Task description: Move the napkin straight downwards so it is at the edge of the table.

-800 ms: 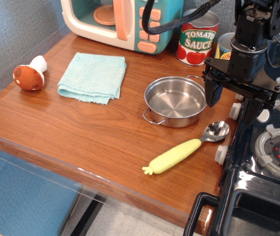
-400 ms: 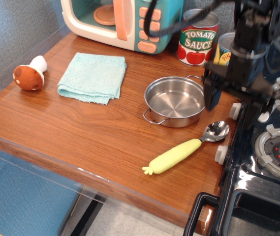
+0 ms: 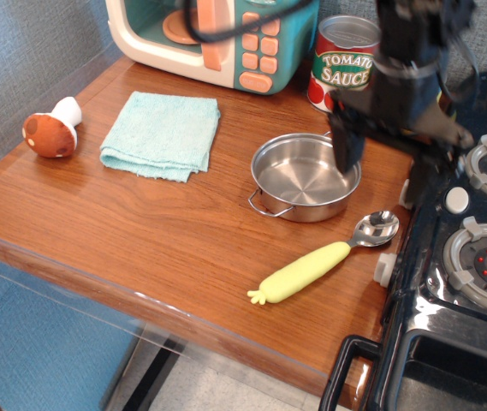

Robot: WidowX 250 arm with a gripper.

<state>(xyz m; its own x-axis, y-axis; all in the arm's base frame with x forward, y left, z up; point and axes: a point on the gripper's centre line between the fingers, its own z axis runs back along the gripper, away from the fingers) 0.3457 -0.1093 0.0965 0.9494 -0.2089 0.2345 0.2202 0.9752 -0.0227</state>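
Napkin lies flat near the table's back-left corner.
The gripper hangs blurred over the pan's right rim, its 2 fingers apart, holding nothing.

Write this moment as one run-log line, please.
pincer: open, over pan | napkin: untouched, beside mushroom | table edge: not reached

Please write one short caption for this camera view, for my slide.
Open gripper above the steel pan, far from the teal napkin lying untouched on the wooden table.
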